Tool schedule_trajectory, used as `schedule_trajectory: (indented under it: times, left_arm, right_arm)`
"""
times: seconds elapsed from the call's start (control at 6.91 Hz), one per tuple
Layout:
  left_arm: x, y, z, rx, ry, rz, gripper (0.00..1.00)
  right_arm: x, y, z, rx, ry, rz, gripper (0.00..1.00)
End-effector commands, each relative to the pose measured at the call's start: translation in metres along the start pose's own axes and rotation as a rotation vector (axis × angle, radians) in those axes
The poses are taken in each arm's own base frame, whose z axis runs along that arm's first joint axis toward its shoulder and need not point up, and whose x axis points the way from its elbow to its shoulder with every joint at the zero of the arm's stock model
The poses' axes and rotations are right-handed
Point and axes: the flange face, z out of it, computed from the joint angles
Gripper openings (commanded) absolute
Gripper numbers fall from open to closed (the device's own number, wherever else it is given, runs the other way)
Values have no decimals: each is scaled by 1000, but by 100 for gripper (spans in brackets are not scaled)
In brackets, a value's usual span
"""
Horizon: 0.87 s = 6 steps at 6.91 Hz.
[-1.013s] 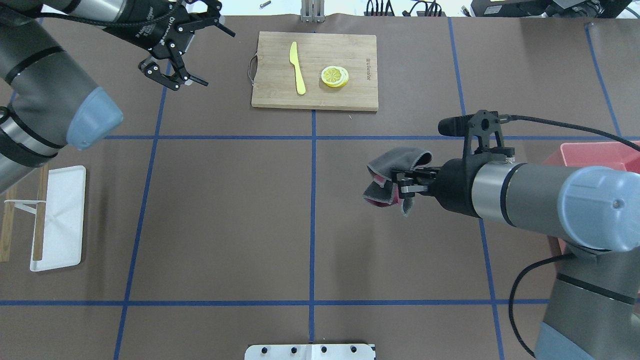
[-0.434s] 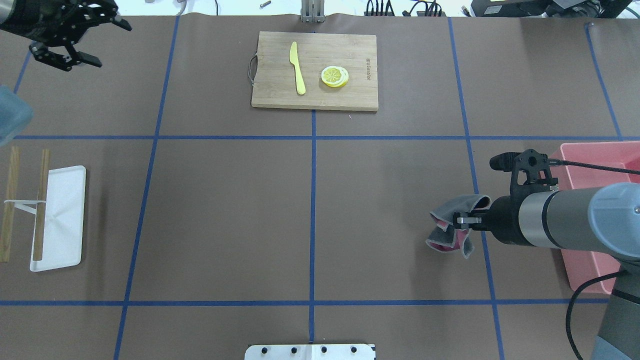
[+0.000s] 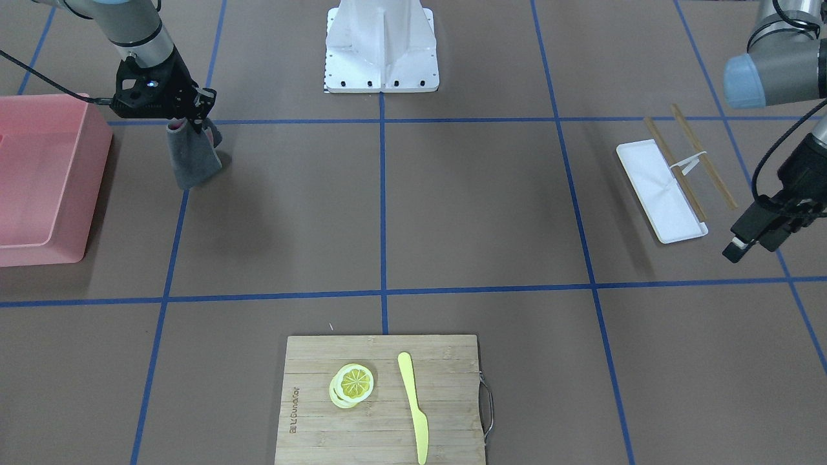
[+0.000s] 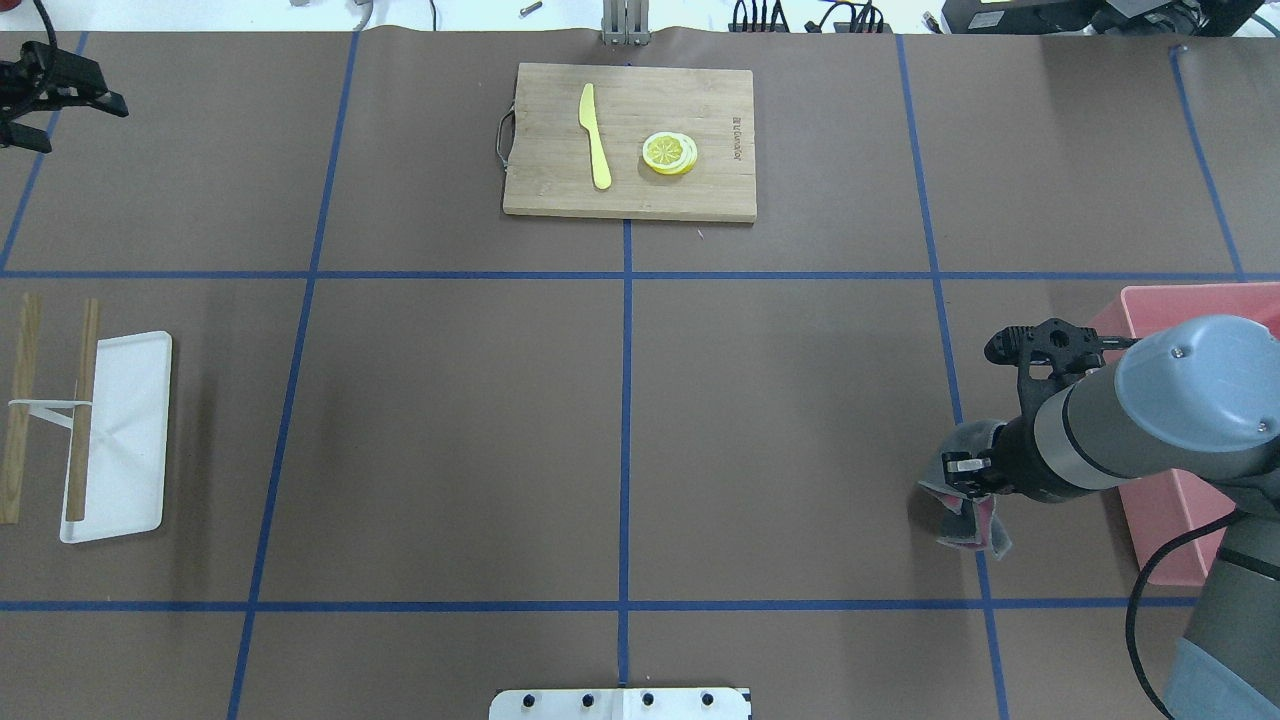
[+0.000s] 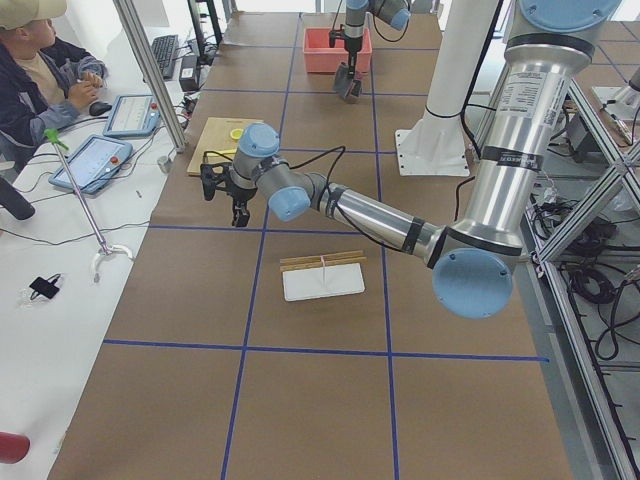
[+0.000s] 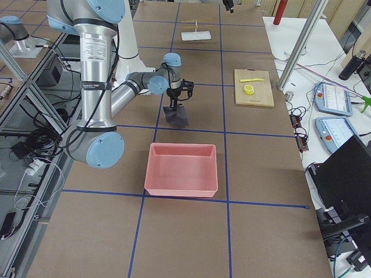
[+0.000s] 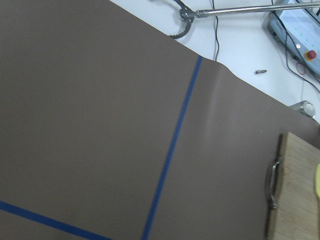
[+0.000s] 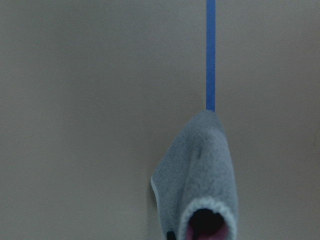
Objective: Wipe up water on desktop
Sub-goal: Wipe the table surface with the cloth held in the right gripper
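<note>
My right gripper (image 4: 958,470) is closed on the grey cloth (image 3: 190,160) by its upper end. I fear it slips out if dragged on the desktop (image 4: 450,430). Left gripper (image 3: 753,244) stands open, empty.

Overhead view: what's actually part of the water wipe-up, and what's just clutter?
In play:
- desktop
- grey cloth, held in the right gripper

Lying about:
- cutting board with yellow knife and lemon slices
- white tray, wooden sticks
- pink bin, role unclear

No water is visible.
</note>
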Motion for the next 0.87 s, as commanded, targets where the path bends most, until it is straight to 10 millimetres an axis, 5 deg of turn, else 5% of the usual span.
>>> schedule_trajectory:
  times: [0.0, 0.29, 0.58, 0.72]
  left_arm:
    - [-20, -3, -7, 13, -19, 29, 97]
    - [-19, -3, -11, 11, -11, 27, 97]
    - [-22, 2, -17, 11, -6, 27, 97]
    - [-37, 18, -24, -9, -7, 20, 97]
  right_arm:
    - [-49, -30, 25, -80, 68, -64, 0]
    - [-134, -24, 11, -130, 3, -75, 0]
    - [-243, -9, 12, -152, -66, 12, 0]
    - [-275, -2, 25, -158, -133, 61, 0]
